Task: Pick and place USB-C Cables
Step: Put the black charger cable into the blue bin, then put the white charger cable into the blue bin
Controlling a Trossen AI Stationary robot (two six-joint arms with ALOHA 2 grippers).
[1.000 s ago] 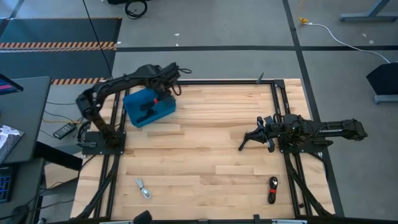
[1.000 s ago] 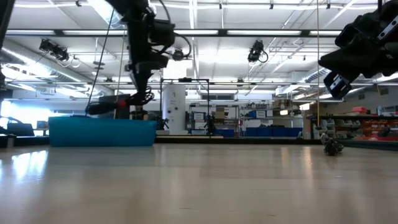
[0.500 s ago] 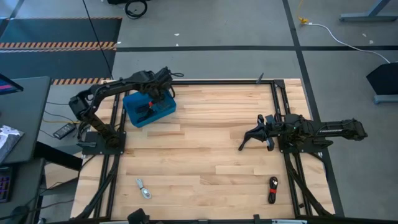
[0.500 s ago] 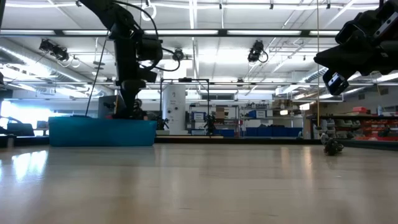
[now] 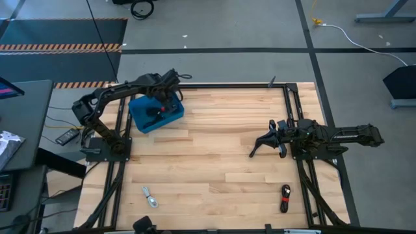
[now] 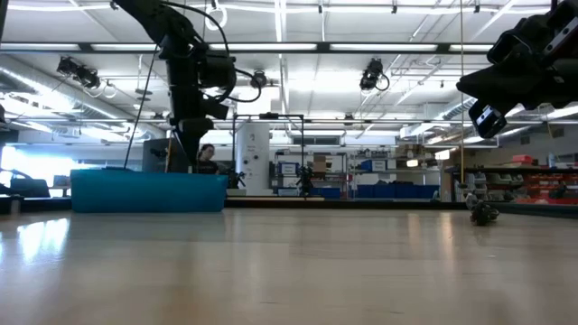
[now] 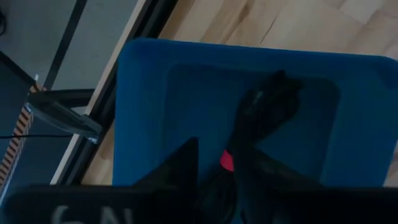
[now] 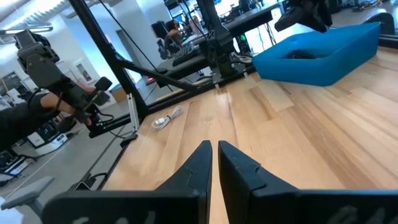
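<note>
The blue bin [image 5: 138,121] stands at the table's far left. My left gripper [image 5: 161,106] reaches down into it, opening over a black USB-C cable with a red mark [image 7: 227,160]. More black cable [image 7: 273,99] lies on the bin floor; whether it is the same coil or a second one, I cannot tell. A whitish-grey coiled cable [image 5: 150,197] lies near the table's near-left edge. A black-and-red coiled cable [image 5: 285,198] lies near the near-right edge. My right gripper [image 5: 255,151] hovers shut above the table's right half. My left gripper has let go of the black cable, its two fingers [image 7: 183,171] beside the red mark [image 7: 227,160]. It comes from above, pointing down into the bin. The cable's far part [image 7: 264,109] lies on the bin floor. The fingers hide part of the cable.
The bin's walls [image 6: 149,191] stand around my left gripper. Black frame rails [image 5: 296,123] run along the table's left and right sides. Bare wood [image 5: 208,162] lies between the two arms. A person [image 6: 206,155] shows in the room beyond the table.
My left gripper has come down into the blue bin, moving slightly toward the table's left and near edges and carrying the black cable with it. The cable, first hanging above the bin's rim, is now inside the bin. For the last half second it has kept nearly still.
</note>
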